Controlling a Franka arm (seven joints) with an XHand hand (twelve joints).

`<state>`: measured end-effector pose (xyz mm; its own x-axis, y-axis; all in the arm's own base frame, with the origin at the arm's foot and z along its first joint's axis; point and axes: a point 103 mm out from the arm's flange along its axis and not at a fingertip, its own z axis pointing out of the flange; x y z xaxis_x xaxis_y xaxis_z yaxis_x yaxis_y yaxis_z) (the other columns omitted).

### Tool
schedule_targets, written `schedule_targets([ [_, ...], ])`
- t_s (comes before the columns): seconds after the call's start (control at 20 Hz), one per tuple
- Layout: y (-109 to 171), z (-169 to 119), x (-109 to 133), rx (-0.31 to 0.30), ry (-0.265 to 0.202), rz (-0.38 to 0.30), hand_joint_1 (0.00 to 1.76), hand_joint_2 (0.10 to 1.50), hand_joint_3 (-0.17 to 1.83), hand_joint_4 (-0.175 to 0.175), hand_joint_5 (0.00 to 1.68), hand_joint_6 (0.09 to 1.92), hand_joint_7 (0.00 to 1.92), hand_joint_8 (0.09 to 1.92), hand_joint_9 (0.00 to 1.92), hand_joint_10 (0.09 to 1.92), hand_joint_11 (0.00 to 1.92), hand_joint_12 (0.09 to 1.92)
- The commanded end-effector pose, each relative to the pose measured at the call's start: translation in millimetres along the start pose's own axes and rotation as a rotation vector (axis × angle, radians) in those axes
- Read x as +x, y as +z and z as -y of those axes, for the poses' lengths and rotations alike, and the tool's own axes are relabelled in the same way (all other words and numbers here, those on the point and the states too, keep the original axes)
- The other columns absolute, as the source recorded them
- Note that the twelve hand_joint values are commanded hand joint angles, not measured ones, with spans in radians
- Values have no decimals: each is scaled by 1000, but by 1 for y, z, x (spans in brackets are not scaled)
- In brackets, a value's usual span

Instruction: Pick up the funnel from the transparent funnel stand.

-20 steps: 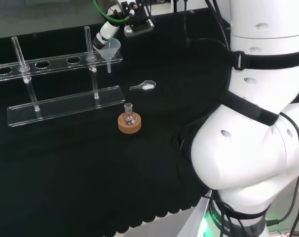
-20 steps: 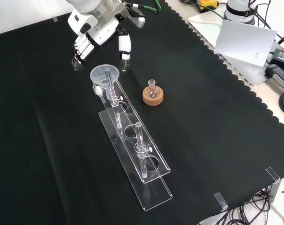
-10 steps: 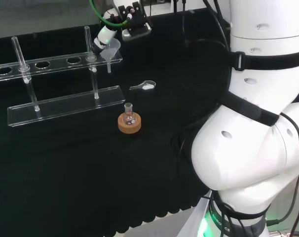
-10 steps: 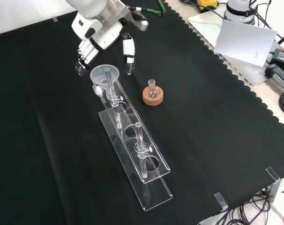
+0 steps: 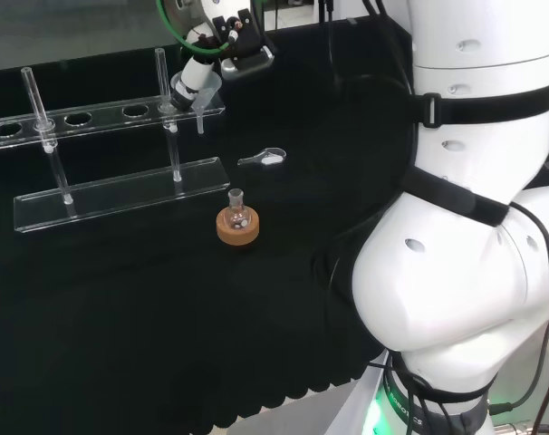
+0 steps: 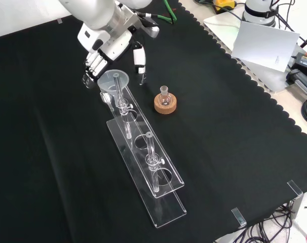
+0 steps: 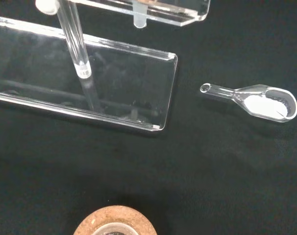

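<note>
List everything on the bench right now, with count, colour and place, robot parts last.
Clear plastic funnel: one, colourless, seated in the end hole of the stand nearest the arm.
Transparent funnel stand: one, clear acrylic, two tiers on posts, running down the cloth in the front view.
Small round glass flask: one, clear, upright on the cork ring.
Cork ring stand: one, tan, right of the funnel stand in the front view.
Clear scoop with white powder: one, lying on the cloth beyond the stand's end.
Robot hand: one, black and white, fingers either side of the funnel, not closed on it.
</note>
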<state>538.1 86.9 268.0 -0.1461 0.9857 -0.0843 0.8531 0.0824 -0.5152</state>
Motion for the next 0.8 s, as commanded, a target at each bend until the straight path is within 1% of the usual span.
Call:
schedule_targets([
  [0.05,4,-4,1,21,-5,20,617,740,89,-13,0,87,0,87,0,871,228,1445],
  [0.35,5,-8,2,12,-6,30,651,741,87,-5,0,87,20,87,18,912,263,1436],
  [0.5,7,-9,3,23,2,41,666,744,90,-2,0,87,44,93,84,898,280,1432],
  [0.65,12,-11,2,16,7,50,678,746,102,-5,12,87,9,288,200,849,305,1421],
  [0.8,13,-12,-1,6,10,57,689,750,114,-10,37,87,0,405,276,810,322,1412],
])
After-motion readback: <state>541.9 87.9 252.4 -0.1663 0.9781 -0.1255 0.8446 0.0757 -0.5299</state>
